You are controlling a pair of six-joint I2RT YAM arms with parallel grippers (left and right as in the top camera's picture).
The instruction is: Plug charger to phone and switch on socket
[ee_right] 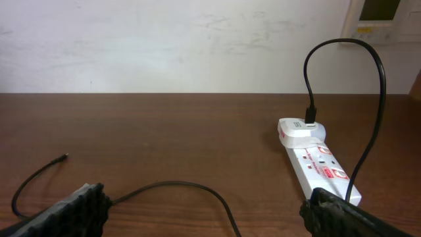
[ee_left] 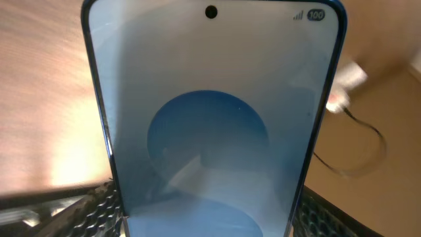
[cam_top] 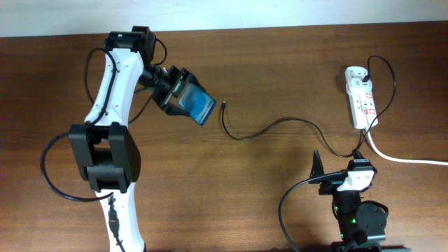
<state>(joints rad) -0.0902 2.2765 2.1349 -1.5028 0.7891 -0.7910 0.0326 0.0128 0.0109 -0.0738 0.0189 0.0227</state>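
As the left gripper (cam_top: 182, 94) clasps the phone (cam_top: 200, 106), charger (cam_top: 269, 127) lies apart

One phone (cam_top: 198, 105), one charger cable (cam_top: 280, 124), one socket strip (cam_top: 363, 102), one adapter (ee_right: 297, 131), one mains cord (cam_top: 406, 159), two grippers, left gripper (cam_top: 183, 96), right gripper (ee_right: 210, 220)

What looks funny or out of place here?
The phone isn't lying flat: the left hand holds it tilted. The charger lies loose, its tip near the phone but not plugged into it. Nothing looks spilled or broken.
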